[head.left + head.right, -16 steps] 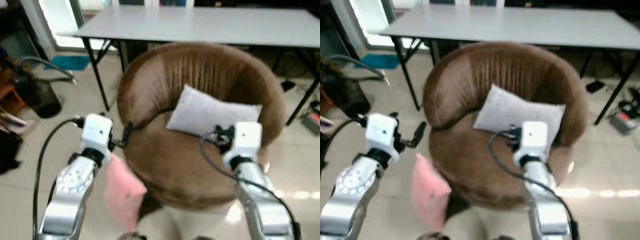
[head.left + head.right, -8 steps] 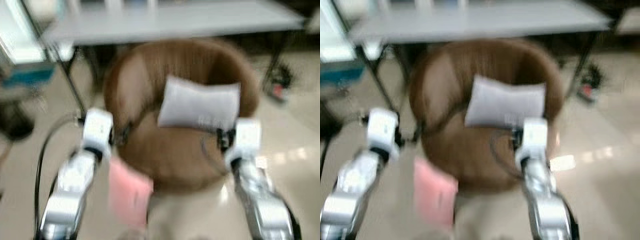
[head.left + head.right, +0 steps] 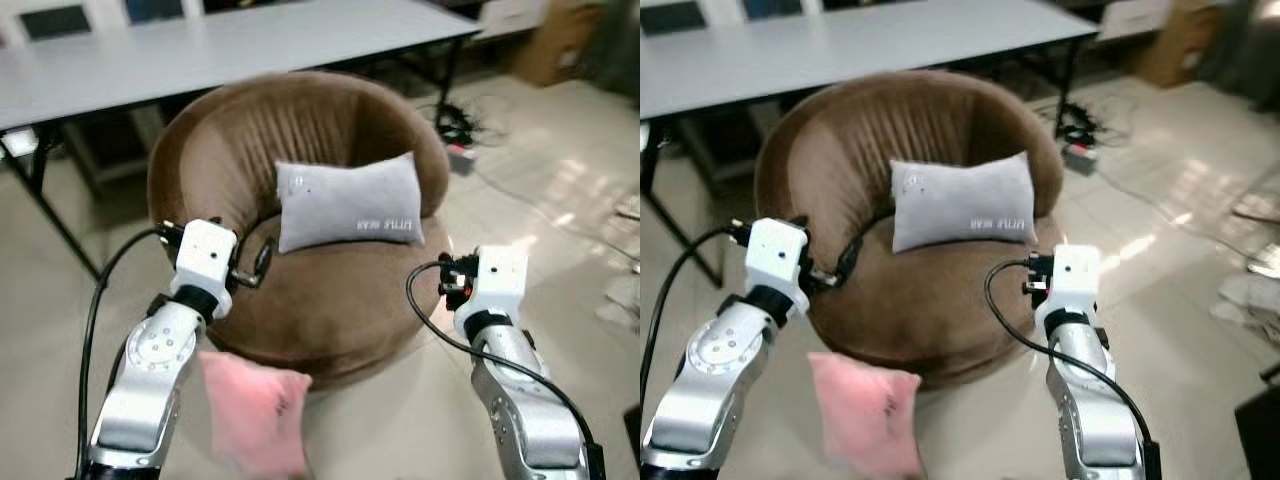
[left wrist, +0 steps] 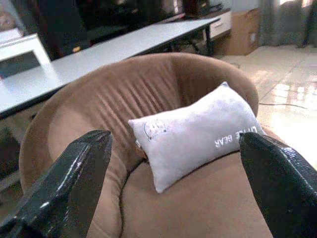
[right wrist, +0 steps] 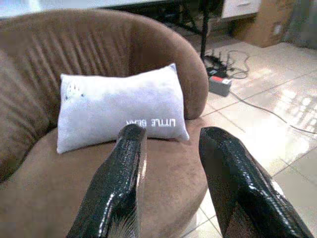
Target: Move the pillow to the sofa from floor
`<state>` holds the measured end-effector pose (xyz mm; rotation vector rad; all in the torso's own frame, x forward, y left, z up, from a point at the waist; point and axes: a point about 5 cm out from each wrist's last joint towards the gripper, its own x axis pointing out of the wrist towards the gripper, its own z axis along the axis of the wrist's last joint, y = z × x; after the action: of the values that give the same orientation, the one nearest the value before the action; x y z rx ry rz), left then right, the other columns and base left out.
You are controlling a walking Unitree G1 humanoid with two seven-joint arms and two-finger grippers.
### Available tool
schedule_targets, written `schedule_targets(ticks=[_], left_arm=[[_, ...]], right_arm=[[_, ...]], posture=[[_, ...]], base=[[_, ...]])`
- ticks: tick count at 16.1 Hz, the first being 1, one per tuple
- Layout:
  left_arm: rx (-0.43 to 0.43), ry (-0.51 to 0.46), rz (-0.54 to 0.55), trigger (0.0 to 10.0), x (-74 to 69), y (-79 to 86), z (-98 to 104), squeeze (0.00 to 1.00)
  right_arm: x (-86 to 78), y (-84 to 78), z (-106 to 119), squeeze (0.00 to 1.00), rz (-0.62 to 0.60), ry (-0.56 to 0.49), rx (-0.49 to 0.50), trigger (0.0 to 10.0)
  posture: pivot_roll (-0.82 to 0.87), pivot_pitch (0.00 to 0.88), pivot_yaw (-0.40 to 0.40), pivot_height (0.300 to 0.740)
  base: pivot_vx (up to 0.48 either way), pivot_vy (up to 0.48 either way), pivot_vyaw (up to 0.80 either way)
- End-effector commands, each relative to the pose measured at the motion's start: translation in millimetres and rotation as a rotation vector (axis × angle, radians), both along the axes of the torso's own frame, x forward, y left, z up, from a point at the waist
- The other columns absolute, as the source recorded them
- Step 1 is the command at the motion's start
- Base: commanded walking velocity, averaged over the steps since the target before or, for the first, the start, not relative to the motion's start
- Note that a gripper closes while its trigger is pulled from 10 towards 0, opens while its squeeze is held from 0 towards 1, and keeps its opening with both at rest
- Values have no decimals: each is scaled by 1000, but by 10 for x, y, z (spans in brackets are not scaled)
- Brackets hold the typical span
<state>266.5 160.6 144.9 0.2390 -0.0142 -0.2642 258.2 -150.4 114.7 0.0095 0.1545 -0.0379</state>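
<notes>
Your target, the soft pink fabric pillow [image 3: 255, 422], lies on the floor below and behind your left claw [image 4: 168, 183], against the front of the round brown velvet sofa [image 3: 330, 300]. Watch out: both claws point at the grey rectangular cushion [image 3: 348, 200] on the seat, so you could grab that by mistake. The left claw is spread wide over the seat edge. The right claw [image 5: 171, 163] is raised beside the sofa, parted and empty.
</notes>
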Motion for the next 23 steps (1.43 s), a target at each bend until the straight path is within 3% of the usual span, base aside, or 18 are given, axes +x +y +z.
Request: schedule_targets(ticks=[1, 23], left_arm=[[17, 7, 23, 10000, -4, 72, -9, 0], [23, 28, 32, 10000, -57, 88, -55, 0]], right_arm=[[1, 73, 9, 0, 25, 2, 8, 10000], [-5, 75, -6, 0, 37, 19, 6, 10000]], posture=[[10, 42, 39, 740], [5, 74, 28, 740]], base=[[0, 412, -800], [0, 413, -800]])
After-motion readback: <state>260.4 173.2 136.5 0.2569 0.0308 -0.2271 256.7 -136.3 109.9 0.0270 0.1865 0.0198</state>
